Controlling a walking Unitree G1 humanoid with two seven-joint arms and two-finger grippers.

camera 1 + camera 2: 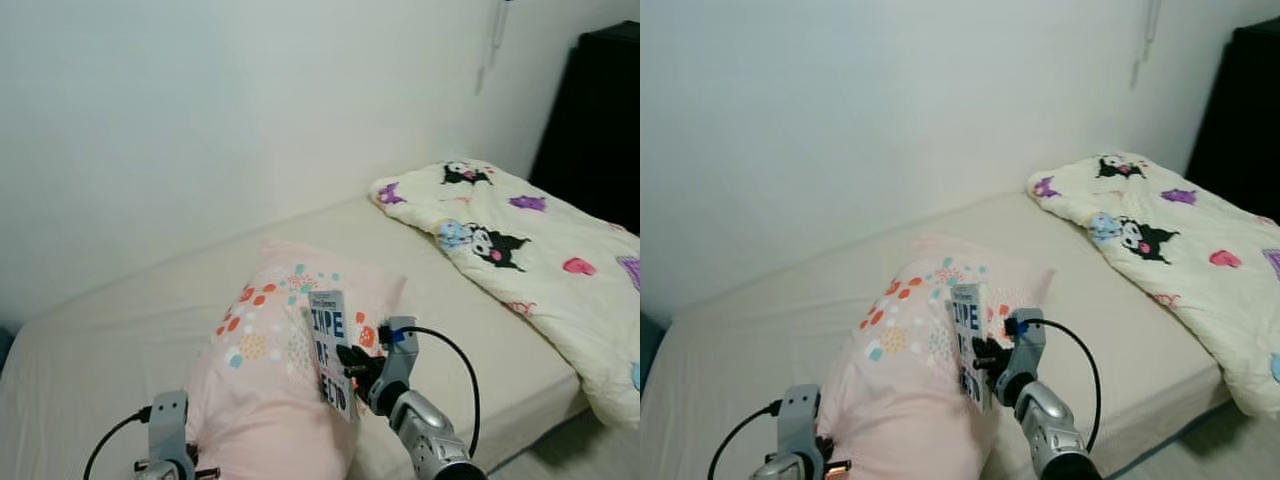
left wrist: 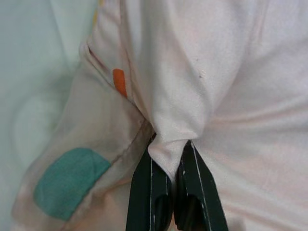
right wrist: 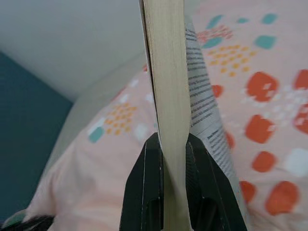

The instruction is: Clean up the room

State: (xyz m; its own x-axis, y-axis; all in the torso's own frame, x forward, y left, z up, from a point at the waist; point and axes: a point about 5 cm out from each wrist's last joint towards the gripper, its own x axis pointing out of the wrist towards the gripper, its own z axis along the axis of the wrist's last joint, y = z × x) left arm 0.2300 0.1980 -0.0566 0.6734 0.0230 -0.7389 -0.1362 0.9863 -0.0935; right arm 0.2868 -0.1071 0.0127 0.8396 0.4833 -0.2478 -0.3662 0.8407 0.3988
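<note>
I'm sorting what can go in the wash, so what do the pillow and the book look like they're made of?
Pillow: soft matte woven fabric, likely cotton; it folds where the left claw pinches it. Book: paper, with a cream page edge showing between the right claw fingers.

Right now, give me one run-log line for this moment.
left gripper: shut on pale pink dotted pillow | right gripper: shut on thin paperback book, upright | beige mattress: pillow resting

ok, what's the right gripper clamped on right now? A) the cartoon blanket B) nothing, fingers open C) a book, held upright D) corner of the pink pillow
C. The right gripper has both black fingers pressed against the sides of the book, whose page edge runs up between them; the book stands upright in front of the pink pillow. It is the left gripper that pinches a fold of the pillow.
</note>
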